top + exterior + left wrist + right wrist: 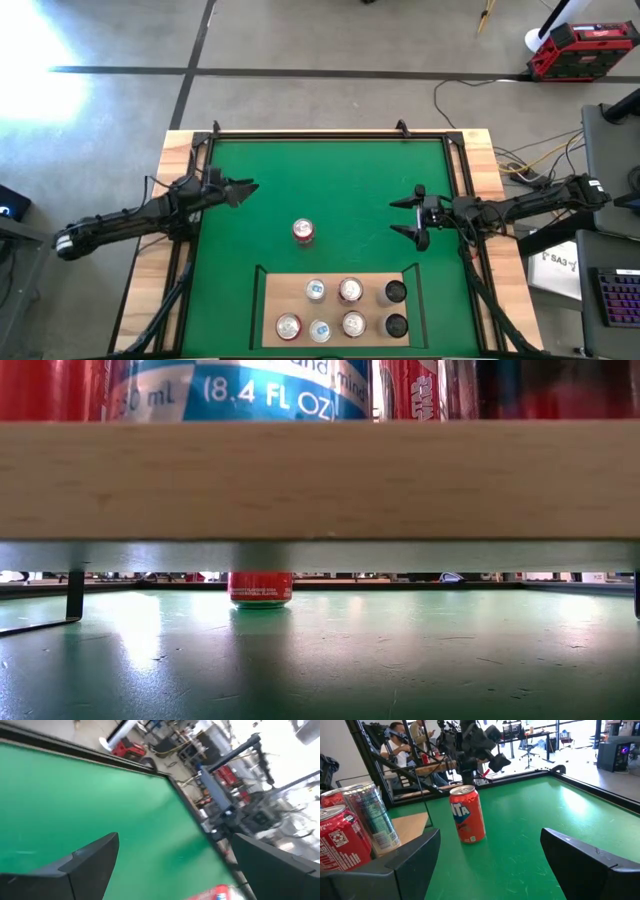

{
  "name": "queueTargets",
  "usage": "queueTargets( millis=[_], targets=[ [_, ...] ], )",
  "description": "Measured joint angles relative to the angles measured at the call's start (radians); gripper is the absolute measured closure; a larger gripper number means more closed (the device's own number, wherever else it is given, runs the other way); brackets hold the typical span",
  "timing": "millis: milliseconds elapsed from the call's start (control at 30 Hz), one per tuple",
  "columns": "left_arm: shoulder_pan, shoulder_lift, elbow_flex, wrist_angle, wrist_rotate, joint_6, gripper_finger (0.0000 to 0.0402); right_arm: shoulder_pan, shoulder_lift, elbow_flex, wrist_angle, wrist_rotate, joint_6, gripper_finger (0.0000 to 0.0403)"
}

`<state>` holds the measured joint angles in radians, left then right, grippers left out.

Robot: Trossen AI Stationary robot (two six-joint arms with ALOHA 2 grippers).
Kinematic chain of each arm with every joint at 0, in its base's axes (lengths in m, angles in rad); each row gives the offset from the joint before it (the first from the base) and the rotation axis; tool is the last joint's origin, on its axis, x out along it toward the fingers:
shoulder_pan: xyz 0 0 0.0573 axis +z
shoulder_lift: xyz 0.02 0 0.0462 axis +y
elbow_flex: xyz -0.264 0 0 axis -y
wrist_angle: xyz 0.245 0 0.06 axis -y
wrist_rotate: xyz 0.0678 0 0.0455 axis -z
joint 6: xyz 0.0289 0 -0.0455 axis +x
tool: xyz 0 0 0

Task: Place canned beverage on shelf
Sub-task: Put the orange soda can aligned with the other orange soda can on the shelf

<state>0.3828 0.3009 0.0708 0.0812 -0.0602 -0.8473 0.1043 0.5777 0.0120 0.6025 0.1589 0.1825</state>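
Red cylindrical can [303,232] stands on felt-like green mat [330,190]; both arms' jaws gape empty.

The table [330,170] is covered by a green mat. A red can [303,231] stands upright on it, just beyond the shelf [272,300], which rests along the table's near edge.
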Motion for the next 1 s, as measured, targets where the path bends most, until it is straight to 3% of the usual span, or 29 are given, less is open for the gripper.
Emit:
queueTargets(
  millis=[100, 200, 433, 533, 767, 1000],
  targets=[
    [-0.043, 0.070, 0.005, 0.058, -0.003, -0.071, 0.0025, 0.000, 0.000, 0.000, 0.000, 0.000, 0.000, 0.0067],
    [-0.104, 0.150, 0.082, -0.019, -0.052, -0.136, 0.0020, 0.000, 0.000, 0.000, 0.000, 0.000, 0.000, 0.0067],
    [-0.263, 0.443, 0.469, -0.415, -0.217, -0.227, 0.0018, 0.000, 0.000, 0.000, 0.000, 0.000, 0.000, 0.0067],
    [-0.287, 0.604, 0.643, -0.575, -0.236, -0.296, 0.0018, 0.000, 0.000, 0.000, 0.000, 0.000, 0.000, 0.0067],
    [-0.289, 0.977, 1.008, -0.951, -0.108, -0.556, 0.0019, 0.000, 0.000, 0.000, 0.000, 0.000, 0.000, 0.0067],
    [-0.289, 1.250, 1.298, -1.180, 0.014, -0.585, 0.0019, 0.000, 0.000, 0.000, 0.000, 0.000, 0.000, 0.0067]
  ],
)
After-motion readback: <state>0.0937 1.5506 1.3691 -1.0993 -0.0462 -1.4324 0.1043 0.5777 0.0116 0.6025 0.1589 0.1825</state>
